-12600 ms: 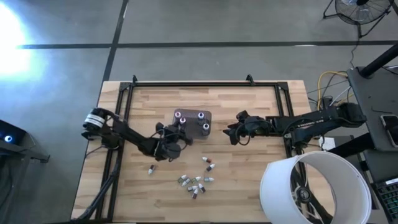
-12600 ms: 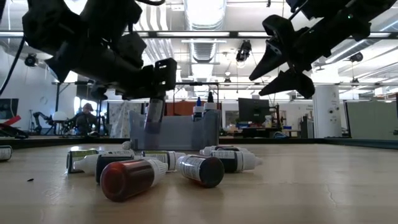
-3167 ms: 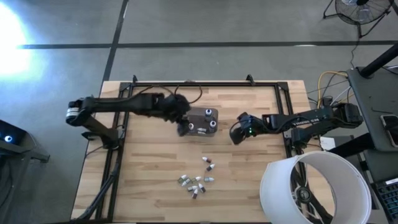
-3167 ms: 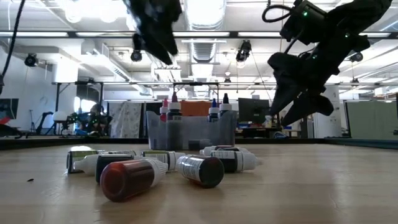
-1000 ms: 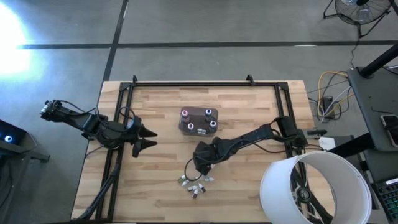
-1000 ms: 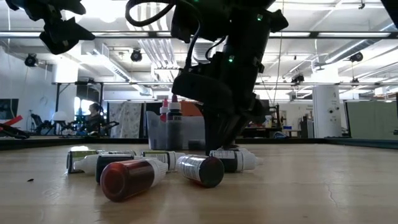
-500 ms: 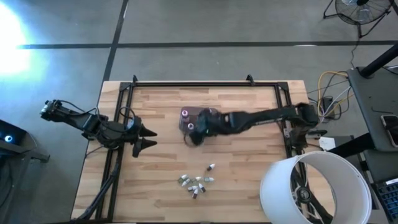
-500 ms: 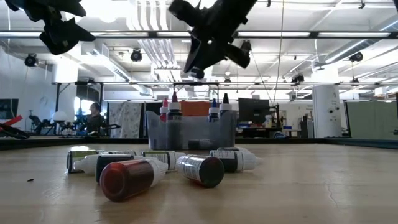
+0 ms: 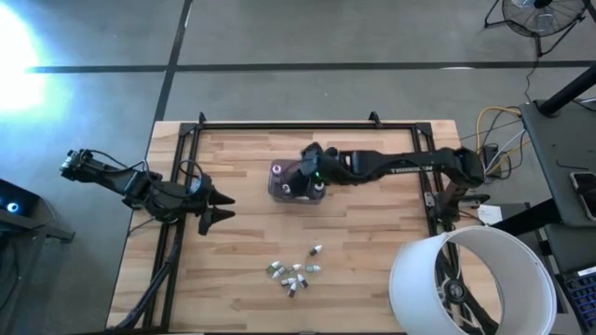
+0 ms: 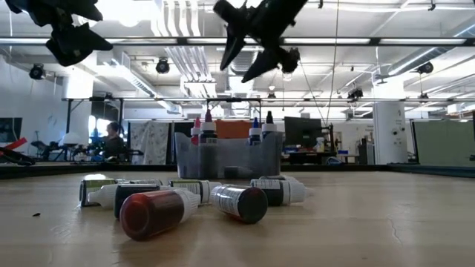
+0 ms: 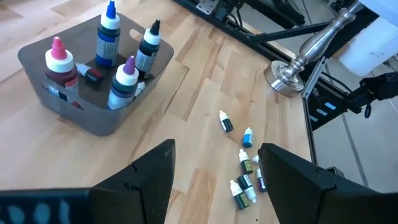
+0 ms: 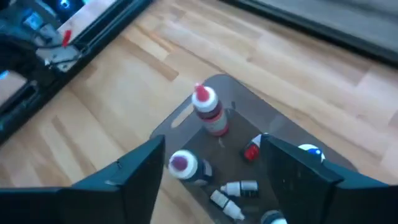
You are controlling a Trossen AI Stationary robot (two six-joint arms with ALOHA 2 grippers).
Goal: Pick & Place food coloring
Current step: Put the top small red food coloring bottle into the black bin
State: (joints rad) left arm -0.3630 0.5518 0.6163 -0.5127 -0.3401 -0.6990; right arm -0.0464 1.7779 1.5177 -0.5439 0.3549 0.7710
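Translucent grey rectangular tub (image 11: 93, 118) holds upright plastic dropper bottles (image 11: 109, 34).

one grey tub (image 11: 93, 118), four upright bottles (image 11: 127, 82), two grippers (image 9: 303, 177)

A grey translucent tub (image 11: 93, 115) is seen on a pale wood table (image 9: 372, 242) framed in black. Bottles in it are capped pink (image 11: 58, 48), blue (image 11: 110, 12), black (image 11: 153, 30) and purple (image 11: 129, 65). A tiny red bottle (image 12: 252, 151) lies inside. Loose bottles (image 11: 244, 168) show white caps, blue and dark bodies. Both grippers (image 9: 214, 206) (image 9: 300, 174) are black.
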